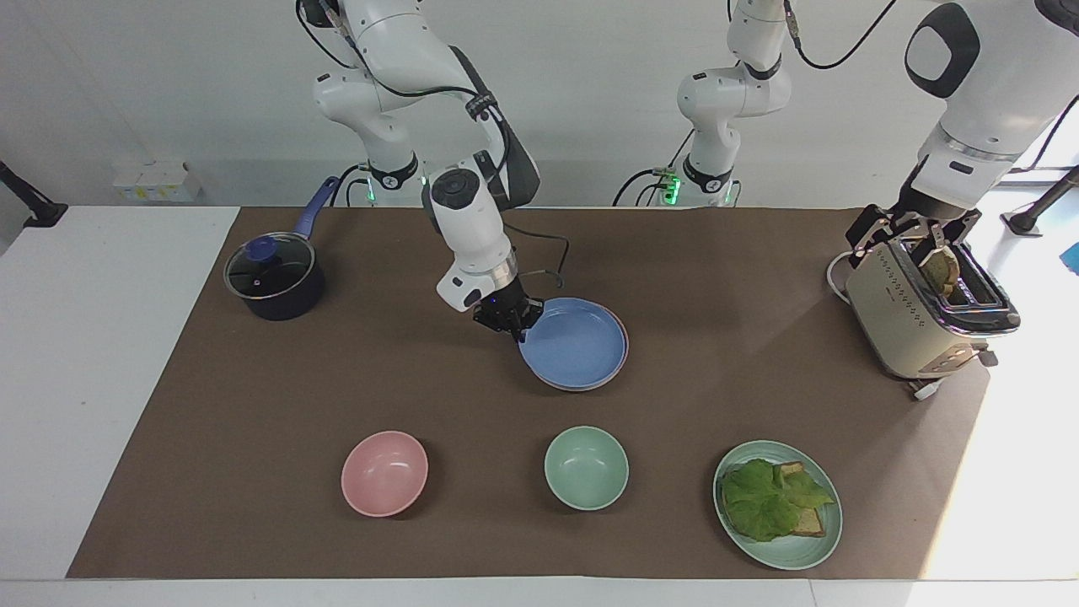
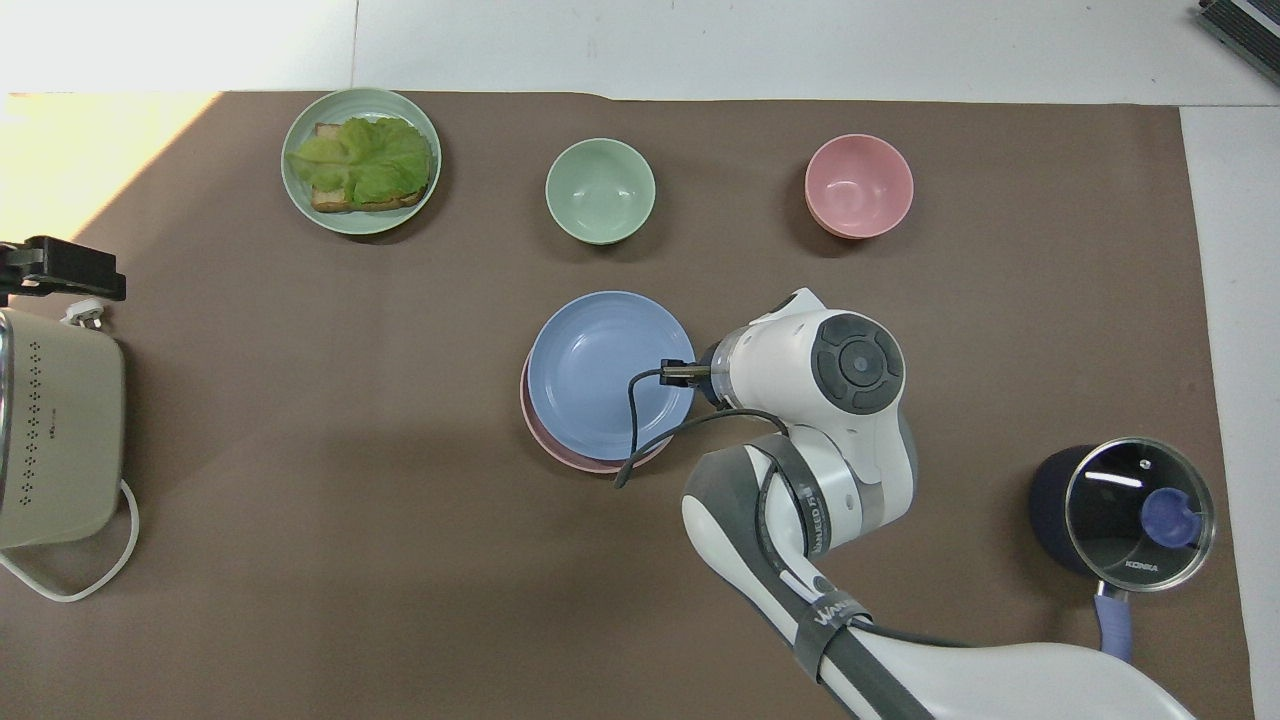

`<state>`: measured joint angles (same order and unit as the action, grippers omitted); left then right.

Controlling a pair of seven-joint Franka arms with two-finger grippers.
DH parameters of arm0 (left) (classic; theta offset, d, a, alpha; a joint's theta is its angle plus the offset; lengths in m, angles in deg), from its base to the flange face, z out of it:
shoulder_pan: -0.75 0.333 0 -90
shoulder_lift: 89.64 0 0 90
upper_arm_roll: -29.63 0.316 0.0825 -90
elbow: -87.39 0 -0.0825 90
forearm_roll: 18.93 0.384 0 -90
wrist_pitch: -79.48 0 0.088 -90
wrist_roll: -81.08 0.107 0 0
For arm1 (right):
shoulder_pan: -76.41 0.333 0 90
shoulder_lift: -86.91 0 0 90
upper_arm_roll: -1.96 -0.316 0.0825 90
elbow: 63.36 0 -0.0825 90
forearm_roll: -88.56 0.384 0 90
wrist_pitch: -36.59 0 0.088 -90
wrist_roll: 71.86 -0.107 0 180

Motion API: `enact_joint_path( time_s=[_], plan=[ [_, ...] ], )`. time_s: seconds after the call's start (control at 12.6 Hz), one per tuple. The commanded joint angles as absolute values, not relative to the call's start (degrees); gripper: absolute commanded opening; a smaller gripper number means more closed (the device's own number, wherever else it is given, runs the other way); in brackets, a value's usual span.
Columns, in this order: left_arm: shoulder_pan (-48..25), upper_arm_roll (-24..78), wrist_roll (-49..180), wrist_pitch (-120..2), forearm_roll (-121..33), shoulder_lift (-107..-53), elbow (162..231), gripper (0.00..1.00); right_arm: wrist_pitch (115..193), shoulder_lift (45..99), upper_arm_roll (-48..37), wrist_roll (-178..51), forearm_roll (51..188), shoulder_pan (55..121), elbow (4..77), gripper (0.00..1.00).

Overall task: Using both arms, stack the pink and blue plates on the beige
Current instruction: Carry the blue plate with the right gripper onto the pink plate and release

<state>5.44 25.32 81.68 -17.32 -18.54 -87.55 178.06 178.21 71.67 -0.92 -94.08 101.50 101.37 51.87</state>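
The blue plate (image 1: 577, 346) (image 2: 605, 370) lies on the pink plate (image 1: 625, 344) (image 2: 562, 456) mid-table and nearly covers it; only a thin pink crescent shows. My right gripper (image 1: 521, 327) (image 2: 672, 375) is shut on the blue plate's rim, at the side toward the right arm's end of the table. The beige plate is hidden. My left gripper (image 1: 915, 244) (image 2: 70, 283) hangs open over the toaster (image 1: 902, 324), with a bread slice (image 1: 937, 270) in the slot beneath it.
A lidded dark pot (image 1: 274, 274) stands near the right arm's base. Farther from the robots stand a pink bowl (image 1: 384, 472), a green bowl (image 1: 586, 467) and a green plate (image 1: 809, 552) with lettuce on toast. Two slimmer arms stand at the back.
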Motion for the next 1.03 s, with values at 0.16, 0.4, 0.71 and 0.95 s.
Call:
enact_joint_path(
  time_s=[0.16, 0.4, 0.71, 0.95],
  plan=[
    [5.5, 25.32, 82.13, -16.32, -17.88, -87.7, 177.66, 1.0, 179.51, 71.35, -0.76, -96.28, 102.1, 102.16, 50.73, 0.91],
    [5.5, 25.32, 82.13, -16.32, -17.88, -87.7, 177.66, 1.0, 174.87, 75.9, 0.2, -96.73, 101.92, 100.68, 50.72, 1.0],
    [5.5, 25.41, 82.13, -16.32, -17.88, -87.7, 177.74, 1.0, 164.94, 83.2, 0.2, -96.03, 92.54, 90.94, 49.94, 1.0],
    [5.5, 25.32, 82.13, -16.32, -17.88, -87.7, 177.66, 1.0, 155.8, 85.94, 0.38, -94.1, 89.97, 84.17, 45.91, 1.0]
  ],
)
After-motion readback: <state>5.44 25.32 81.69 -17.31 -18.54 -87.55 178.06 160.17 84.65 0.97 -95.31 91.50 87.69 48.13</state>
